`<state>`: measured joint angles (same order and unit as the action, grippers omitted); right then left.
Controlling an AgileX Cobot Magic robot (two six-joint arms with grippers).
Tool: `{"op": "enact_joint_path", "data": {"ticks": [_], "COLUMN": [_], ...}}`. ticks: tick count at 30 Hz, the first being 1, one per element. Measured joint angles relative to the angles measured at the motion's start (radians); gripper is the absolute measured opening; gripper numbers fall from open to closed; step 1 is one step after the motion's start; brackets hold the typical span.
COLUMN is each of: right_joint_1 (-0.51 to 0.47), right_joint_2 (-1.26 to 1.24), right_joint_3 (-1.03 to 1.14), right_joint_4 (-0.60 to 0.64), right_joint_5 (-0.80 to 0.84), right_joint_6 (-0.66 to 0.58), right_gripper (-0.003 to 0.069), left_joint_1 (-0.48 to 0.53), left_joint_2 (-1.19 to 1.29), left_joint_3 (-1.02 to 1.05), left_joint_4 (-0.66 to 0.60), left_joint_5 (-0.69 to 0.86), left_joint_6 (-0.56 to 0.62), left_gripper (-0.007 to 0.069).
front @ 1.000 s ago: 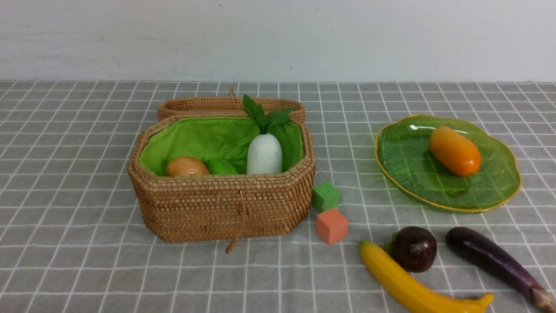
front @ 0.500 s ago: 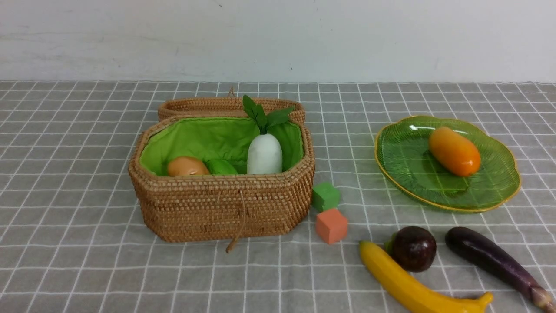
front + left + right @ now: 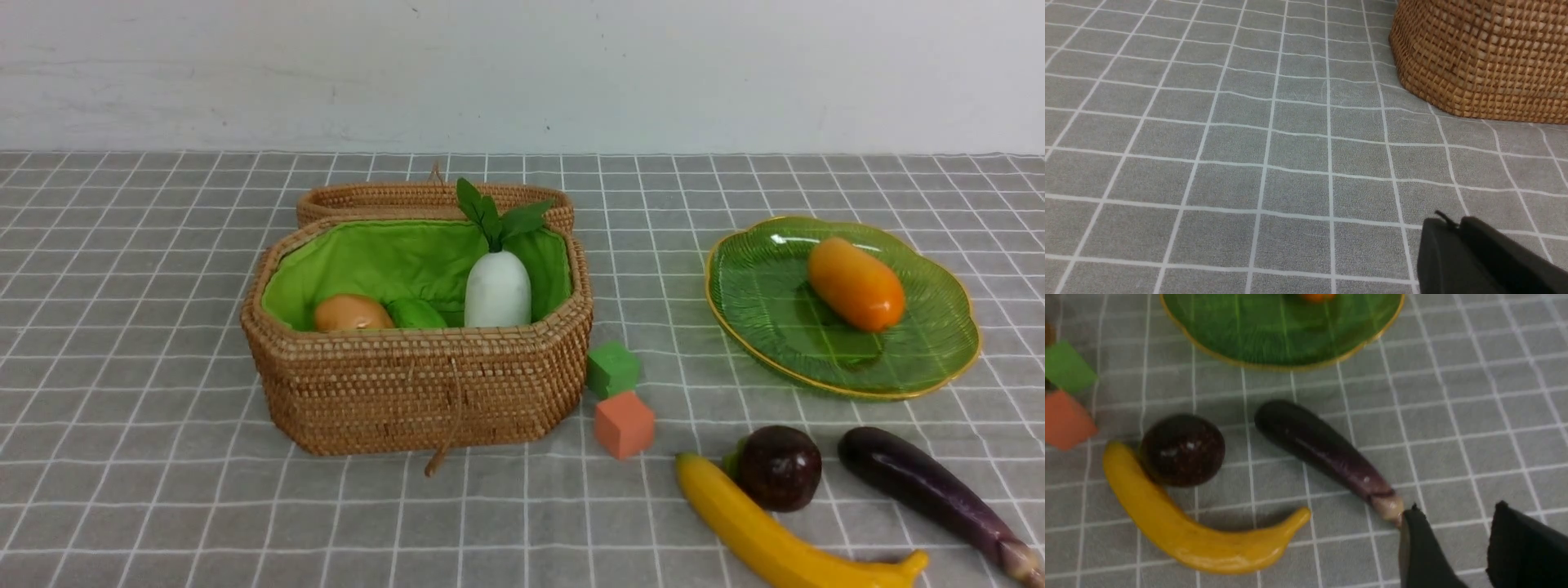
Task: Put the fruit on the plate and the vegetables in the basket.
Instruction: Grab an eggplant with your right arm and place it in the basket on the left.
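Observation:
The wicker basket (image 3: 416,392) holds the white radish (image 3: 496,290), the green gourd (image 3: 415,314) and the potato (image 3: 351,313). The green plate (image 3: 767,327) holds the mango (image 3: 855,282). The banana (image 3: 767,539), the maroon fruit (image 3: 780,467) and the eggplant (image 3: 922,487) lie on the cloth in front of the plate. The right wrist view shows the eggplant (image 3: 1323,451), banana (image 3: 1184,535) and maroon fruit (image 3: 1182,449). My right gripper (image 3: 1455,512) is open and empty high above the table. My left gripper (image 3: 1447,222) is shut and empty, near the basket's corner (image 3: 1482,57).
A green cube (image 3: 611,368) and an orange cube (image 3: 624,424) sit between basket and plate. The basket's lid (image 3: 408,198) lies open behind it. A grey checked cloth (image 3: 163,490) covers the table; a white wall stands behind.

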<state>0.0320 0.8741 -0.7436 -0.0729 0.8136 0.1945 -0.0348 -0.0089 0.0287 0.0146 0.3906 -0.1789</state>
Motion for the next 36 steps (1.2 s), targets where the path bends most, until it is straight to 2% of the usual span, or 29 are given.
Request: {"op": "enact_joint_path", "data": {"ticks": [4,10,15,19,23,25,28,29,36], "right_joint_1": [0.000,0.005,0.005,0.005,0.005,0.005,0.005,0.005,0.005], "right_joint_2": [0.234,0.535,0.713,0.772,0.820,0.827,0.828,0.827,0.769], "right_joint_3": [-0.048,-0.200,-0.234,-0.235,-0.237,-0.237,-0.238,-0.239,-0.245], "right_joint_4": [0.006,0.047,0.073,0.073,0.061,0.058,0.057,0.058,0.078], "right_joint_5": [-0.006,-0.004,-0.011,-0.038,-0.059,-0.054,-0.034,-0.028,0.046], "right_joint_6": [-0.035,-0.188,-0.302,-0.344,-0.376,-0.379,-0.379,-0.379,-0.379], "right_gripper": [0.0360,0.0524,0.0572,0.0572,0.0529,0.0470,0.0310,0.0286,0.0299], "left_joint_1": [0.000,0.000,0.000,0.000,0.000,0.000,0.000,0.000,0.000], "left_joint_2": [0.000,0.000,0.000,0.000,0.000,0.000,0.000,0.000,0.000], "left_joint_3": [0.000,0.000,0.000,0.000,0.000,0.000,0.000,0.000,0.000], "left_joint_4": [0.000,0.000,0.000,0.000,0.000,0.000,0.000,0.000,0.000], "left_joint_5": [0.000,0.000,0.000,0.000,0.000,0.000,0.000,0.000,0.000], "left_joint_6": [0.000,0.000,0.000,0.000,0.000,0.000,0.000,0.000,-0.001], "left_gripper": [0.0051,0.0059,0.0066,0.0070,0.0071,0.0071,0.0071,0.0071,0.0078]}}
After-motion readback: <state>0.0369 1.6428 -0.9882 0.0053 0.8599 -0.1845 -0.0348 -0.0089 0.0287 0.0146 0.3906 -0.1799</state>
